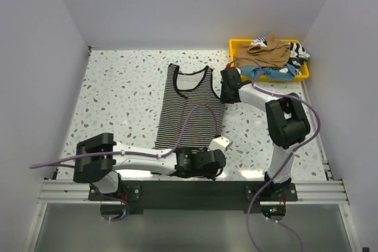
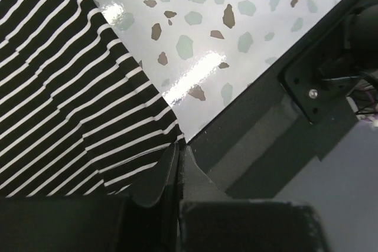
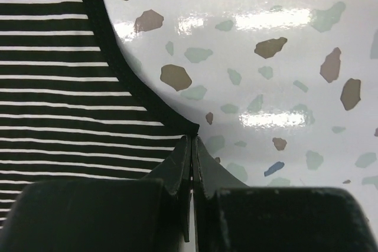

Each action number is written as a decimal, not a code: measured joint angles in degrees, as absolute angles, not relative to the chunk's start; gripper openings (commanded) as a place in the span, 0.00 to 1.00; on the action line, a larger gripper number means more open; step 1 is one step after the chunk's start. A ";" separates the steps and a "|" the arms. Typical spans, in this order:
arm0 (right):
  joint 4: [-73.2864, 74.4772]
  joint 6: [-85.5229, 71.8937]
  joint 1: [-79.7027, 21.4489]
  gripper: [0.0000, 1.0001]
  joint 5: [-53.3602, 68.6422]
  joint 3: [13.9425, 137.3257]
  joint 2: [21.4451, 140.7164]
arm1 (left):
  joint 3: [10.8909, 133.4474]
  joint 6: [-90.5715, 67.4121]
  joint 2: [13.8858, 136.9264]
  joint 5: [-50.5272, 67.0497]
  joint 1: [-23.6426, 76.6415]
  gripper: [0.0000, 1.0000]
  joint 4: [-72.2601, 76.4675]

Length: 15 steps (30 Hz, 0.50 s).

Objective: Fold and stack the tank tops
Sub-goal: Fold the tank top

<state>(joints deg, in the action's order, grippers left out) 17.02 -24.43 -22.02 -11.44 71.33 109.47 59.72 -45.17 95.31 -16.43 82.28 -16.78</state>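
A black-and-white striped tank top (image 1: pixel 190 110) lies flat in the middle of the table, straps toward the far wall. My left gripper (image 1: pixel 220 144) is at its near right hem corner; in the left wrist view the jaws (image 2: pixel 179 147) are pressed together with the corner of the striped cloth (image 2: pixel 71 98) at their tips. My right gripper (image 1: pixel 222 94) is at the top's right armhole, and its jaws (image 3: pixel 193 140) are shut on the dark bound edge of the tank top (image 3: pixel 65 87). More tank tops, tan-brown (image 1: pixel 273 50) and light blue (image 1: pixel 263 72), are heaped in the tray.
A yellow plastic tray (image 1: pixel 235 44) stands at the far right corner. The speckled table (image 1: pixel 118 87) shows bare to the left of the striped top. A black rail (image 2: pixel 283 140) runs along the near table edge beside the left gripper. Purple cables loop over both arms.
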 measured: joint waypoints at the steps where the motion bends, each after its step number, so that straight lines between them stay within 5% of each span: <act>1: 17.54 -24.56 -22.00 0.00 -11.66 71.33 108.97 | 58.41 -45.63 93.21 -16.32 82.28 0.00 -16.40; 15: 22.76 -26.74 -22.96 0.00 -12.32 76.05 107.07 | 43.57 -55.70 77.45 -19.59 81.23 0.00 -13.82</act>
